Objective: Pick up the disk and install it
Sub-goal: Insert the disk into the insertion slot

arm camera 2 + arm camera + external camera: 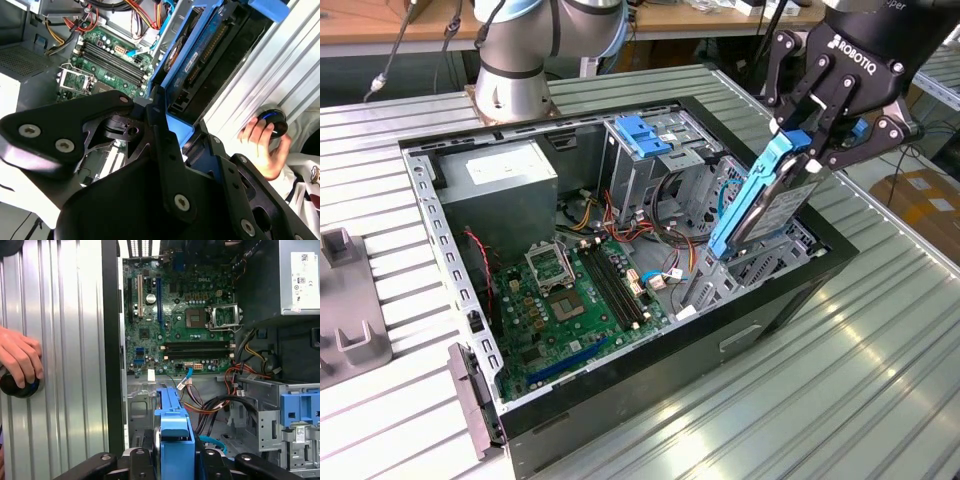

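- The gripper (807,150) was clamped on the upper end of the disk (765,195), its fingers pressed against the blue rail and the grey face.
- The disk hung tilted over the open computer case (620,410), with its lower end dipping into the metal bay (750,270) at the exterior view's right end of the case.
- White lettering ran across the gripper's black body.
- A white printed sticker (302,267) sat on the power supply (505,180), which stood beside the green motherboard (575,300).
- In the first wrist view, a person's hand (20,357) rested on a black round knob (17,385) on the ribbed table (840,400).
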### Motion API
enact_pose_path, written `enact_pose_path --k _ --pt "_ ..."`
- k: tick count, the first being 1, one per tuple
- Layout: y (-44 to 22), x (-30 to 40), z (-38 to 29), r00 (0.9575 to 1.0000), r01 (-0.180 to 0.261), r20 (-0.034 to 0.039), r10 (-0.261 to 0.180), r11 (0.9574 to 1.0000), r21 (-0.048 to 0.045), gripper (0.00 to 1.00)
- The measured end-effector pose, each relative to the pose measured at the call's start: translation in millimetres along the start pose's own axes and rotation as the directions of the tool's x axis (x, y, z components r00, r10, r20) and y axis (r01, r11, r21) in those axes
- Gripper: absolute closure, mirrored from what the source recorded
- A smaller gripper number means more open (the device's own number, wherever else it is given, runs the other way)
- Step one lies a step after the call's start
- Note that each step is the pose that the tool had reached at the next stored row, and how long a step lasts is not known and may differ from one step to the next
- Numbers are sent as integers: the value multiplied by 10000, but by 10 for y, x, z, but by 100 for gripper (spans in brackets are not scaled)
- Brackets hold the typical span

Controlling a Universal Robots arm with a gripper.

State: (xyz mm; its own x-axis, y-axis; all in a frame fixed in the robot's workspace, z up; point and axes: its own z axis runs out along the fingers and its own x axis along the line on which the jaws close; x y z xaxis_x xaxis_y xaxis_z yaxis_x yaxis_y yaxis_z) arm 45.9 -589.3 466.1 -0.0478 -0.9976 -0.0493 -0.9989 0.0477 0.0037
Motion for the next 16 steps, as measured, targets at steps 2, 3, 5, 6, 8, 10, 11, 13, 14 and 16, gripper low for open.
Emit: enact_pose_path --k 2,3,5,6,8,10,11,13,14,16 --pt "-33 -1 10 10000 -14 -1 14 10000 0 63" --pt "-41 -2 15 10000 -18 -1 18 10000 0 63" --pt "-61 -2 32 10000 -24 -1 24 10000 0 63" --pt "-69 -2 41 10000 -26 -2 26 10000 0 63" --pt "-84 -5 54 10000 -26 1 26 10000 0 63" --pt "-101 -8 64 10000 -26 1 26 10000 0 63" --pt "-110 -10 70 10000 -27 -1 27 10000 0 63" --pt "-111 -14 84 10000 -28 -1 28 10000 0 63" --pt "-112 -18 89 10000 -28 -3 28 10000 -1 63" --pt "-113 -27 101 10000 -25 0 25 10000 0 63"
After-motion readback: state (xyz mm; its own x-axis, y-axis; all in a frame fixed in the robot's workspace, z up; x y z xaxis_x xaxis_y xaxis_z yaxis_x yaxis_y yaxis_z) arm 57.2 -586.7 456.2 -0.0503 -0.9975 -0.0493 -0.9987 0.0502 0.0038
